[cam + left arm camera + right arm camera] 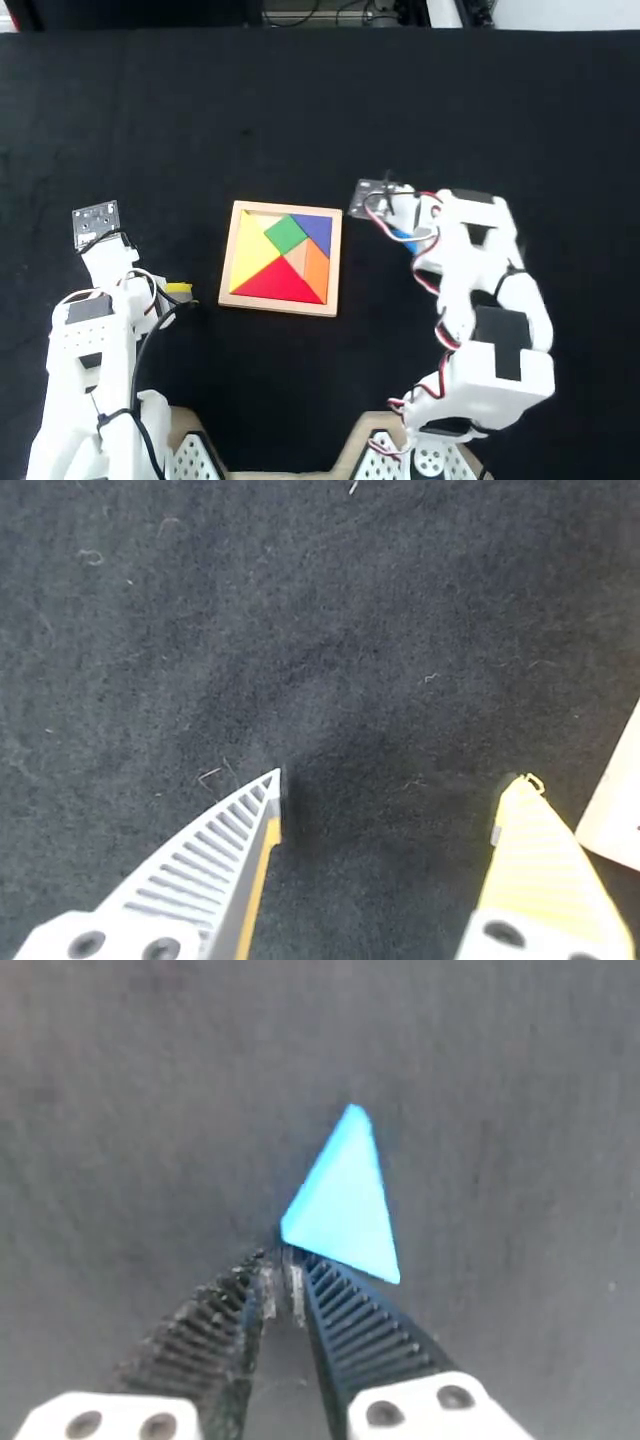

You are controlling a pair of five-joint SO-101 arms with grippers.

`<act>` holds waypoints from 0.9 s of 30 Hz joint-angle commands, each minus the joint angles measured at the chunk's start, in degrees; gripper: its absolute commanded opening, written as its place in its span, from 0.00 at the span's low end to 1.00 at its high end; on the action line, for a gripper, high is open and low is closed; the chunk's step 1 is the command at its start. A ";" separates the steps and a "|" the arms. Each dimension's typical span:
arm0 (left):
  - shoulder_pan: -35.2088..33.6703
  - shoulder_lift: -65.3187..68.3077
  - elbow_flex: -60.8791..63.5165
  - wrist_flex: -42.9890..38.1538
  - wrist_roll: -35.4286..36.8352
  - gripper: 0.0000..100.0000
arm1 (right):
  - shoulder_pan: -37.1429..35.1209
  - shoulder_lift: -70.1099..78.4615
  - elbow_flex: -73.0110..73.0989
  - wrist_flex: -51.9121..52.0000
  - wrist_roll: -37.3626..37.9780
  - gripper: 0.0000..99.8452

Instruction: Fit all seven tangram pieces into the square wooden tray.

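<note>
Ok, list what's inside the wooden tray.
Inside the wooden tray: a yellow triangle, a red triangle, a green square, a dark blue triangle and an orange piece, packed flat together. They cover most of the tray floor, but pale wood can be seen in a gap near the centre.

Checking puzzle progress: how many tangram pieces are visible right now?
6. Five sit in the tray: yellow, red, green, dark blue, orange. A light blue triangle lies outside, at the tip of the right gripper. A seventh may be hidden.
</note>
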 commanded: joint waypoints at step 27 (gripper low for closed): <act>0.40 -0.53 -0.48 -0.26 -0.70 0.33 | -9.05 -4.26 -12.18 11.43 -23.30 0.28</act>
